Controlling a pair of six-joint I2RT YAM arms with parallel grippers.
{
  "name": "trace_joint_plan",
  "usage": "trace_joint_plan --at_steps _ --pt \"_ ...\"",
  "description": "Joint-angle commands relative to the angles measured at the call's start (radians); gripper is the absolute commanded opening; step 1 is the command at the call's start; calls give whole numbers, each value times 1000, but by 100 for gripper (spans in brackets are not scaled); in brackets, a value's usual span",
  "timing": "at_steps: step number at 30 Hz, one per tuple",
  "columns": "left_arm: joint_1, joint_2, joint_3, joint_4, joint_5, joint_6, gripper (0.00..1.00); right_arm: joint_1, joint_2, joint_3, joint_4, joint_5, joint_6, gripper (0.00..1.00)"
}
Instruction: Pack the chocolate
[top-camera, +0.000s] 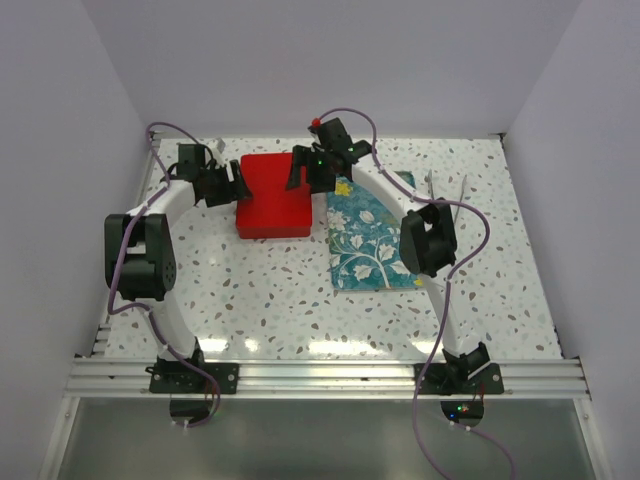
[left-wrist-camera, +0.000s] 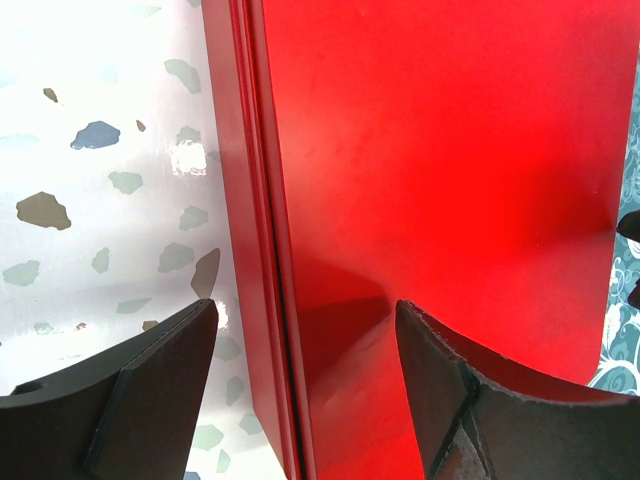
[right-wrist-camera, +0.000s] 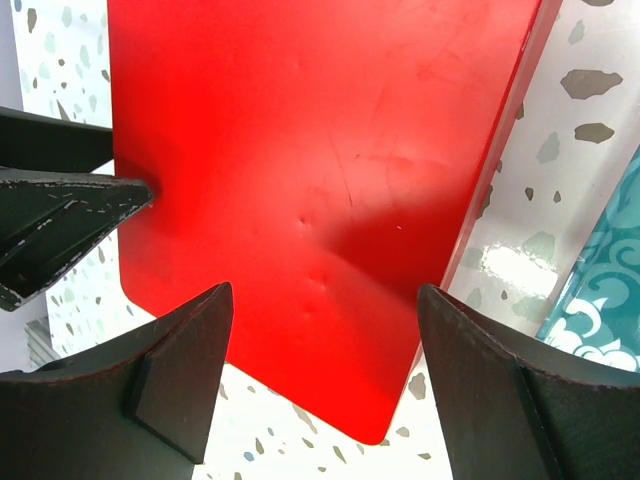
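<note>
A glossy, flat-topped red box (top-camera: 272, 200) sits on the speckled surface (top-camera: 260, 290) beside a floral teal tray (top-camera: 370, 240). The left gripper (left-wrist-camera: 305, 320) and right gripper (right-wrist-camera: 325, 300) hang wide open over its edges, holding nothing. I cannot tell where the chocolate is.

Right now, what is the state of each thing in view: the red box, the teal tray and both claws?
red box: lid on, flat on the table.
teal tray: flat on the table, right of the red box.
left claw: open, astride the box's left edge.
right claw: open, above the box's right side.
chocolate: not in view.
</note>
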Motion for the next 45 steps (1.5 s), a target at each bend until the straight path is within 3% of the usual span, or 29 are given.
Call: trace_joint_plan --at_steps 1,8,9,12,22,45 --pt "-4 -33 31 5 7 17 77 8 -40 18 10 17 -8 78" --pt "-4 -33 29 5 7 16 77 3 -63 0 19 42 -9 80" --pt "-4 -35 29 5 7 17 78 2 -71 -8 27 39 -6 87" --pt "-3 -36 26 5 7 19 78 -3 -87 -46 59 32 8 89" --pt "-4 -36 26 8 9 17 78 -12 -83 -89 99 8 34 90" --pt "-3 -27 23 16 23 14 78 8 -9 34 73 -27 61 88"
